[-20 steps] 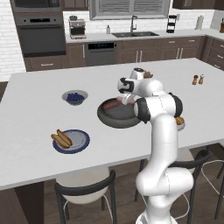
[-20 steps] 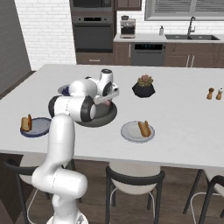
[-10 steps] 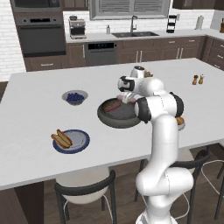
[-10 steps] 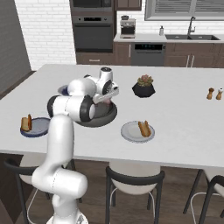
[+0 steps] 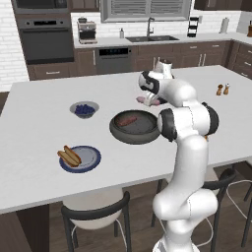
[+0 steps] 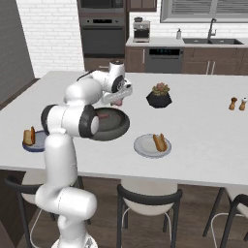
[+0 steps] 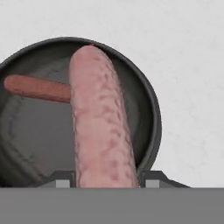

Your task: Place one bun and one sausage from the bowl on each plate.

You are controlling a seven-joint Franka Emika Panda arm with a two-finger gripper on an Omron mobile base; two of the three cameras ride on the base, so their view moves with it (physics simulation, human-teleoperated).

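The claw [image 7: 106, 181] has just clamped onto a pale pink sausage [image 7: 100, 122] and lifted it clear of the dark-grey bowl [image 7: 148, 109], which now sits below it. One darker sausage [image 7: 37, 87] remains inside. On the near left, the blue-rimmed plate [image 5: 91, 160] already carries its bun but no sausage. The light-grey plate [image 6: 143, 147], near right of the bowl, also holds only a bun [image 6: 159, 142], so this sausage could go on either plate.
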